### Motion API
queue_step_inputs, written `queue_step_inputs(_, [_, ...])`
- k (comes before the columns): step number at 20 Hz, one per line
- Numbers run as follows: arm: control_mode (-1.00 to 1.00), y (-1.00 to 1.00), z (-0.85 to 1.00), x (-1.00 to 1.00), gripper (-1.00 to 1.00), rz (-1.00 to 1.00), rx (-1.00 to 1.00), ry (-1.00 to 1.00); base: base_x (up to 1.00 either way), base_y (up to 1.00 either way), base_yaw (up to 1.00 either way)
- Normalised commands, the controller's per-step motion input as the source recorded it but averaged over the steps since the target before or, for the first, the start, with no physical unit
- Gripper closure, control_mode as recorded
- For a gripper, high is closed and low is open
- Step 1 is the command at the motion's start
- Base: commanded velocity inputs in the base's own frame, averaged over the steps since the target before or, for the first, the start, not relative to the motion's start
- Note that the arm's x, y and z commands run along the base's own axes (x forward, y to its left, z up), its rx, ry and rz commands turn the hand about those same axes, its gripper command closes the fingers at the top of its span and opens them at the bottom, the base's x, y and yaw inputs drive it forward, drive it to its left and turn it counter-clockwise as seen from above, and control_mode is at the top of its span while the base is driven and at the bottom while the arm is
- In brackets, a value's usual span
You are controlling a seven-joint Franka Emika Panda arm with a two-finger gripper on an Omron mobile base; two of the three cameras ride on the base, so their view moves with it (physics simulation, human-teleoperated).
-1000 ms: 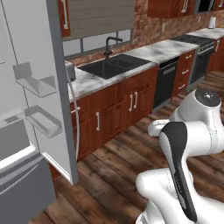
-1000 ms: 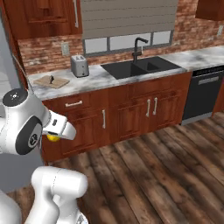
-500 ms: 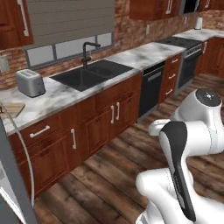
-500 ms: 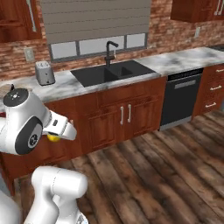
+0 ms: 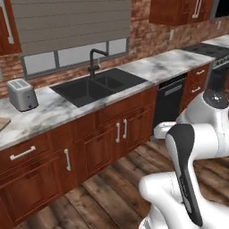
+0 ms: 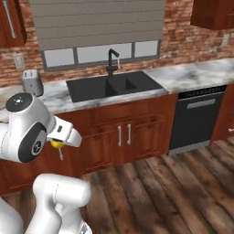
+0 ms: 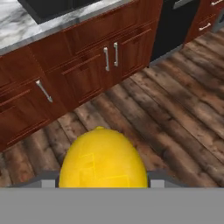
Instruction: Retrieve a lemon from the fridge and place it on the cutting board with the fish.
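The gripper (image 7: 103, 186) is closed on the lemon (image 7: 103, 158), its jaws set about as wide as the fruit. In the hand view the lemon sits right at the fingertips, with wooden floor and cabinet doors (image 7: 109, 54) beyond it. In the right base view a sliver of yellow shows under the arm's white wrist (image 6: 57, 144), so the fruit hangs low, in front of the lower cabinets and well below the table (image 5: 53, 112).

The step in hand looks like carrying the lemon to the cutting board. A tan corner at the far left edge of the left base view is probably that board (image 5: 2, 122). It lies on the table well off to the gripper's left, past the toaster (image 5: 22, 94), with the sink (image 5: 100, 85) nearer. The fish cannot be seen from here.

To do this well, the robot should keep the grip steady and not squeeze harder, since a round fruit can slip out sideways. The arm should lift the lemon above the table edge before moving over it, so the fruit does not strike the cabinet fronts or the rim. It should pass clear of the toaster, come in over a bare part of the board beside the fish, lower until the lemon almost rests there, and only then open, so the fruit does not roll off.
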Motion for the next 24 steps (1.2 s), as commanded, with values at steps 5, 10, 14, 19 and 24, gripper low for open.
queue_step_inputs(5, [1.00,0.00,0.00,0.00,1.00,0.00,0.00,0.00,0.99,-0.16,0.42])
queue_step_inputs(10, [1.00,0.00,0.00,0.00,1.00,0.00,0.00,0.00,0.52,0.01,0.39])
queue_step_inputs(14, [1.00,0.00,0.00,0.00,1.00,0.00,0.00,0.00,0.35,0.05,0.43])
queue_step_inputs(19, [1.00,0.00,0.00,0.00,1.00,0.00,0.00,0.00,0.50,0.00,0.56])
queue_step_inputs(24, [1.00,0.00,0.00,0.00,1.00,0.00,0.00,0.00,0.64,0.00,0.59])
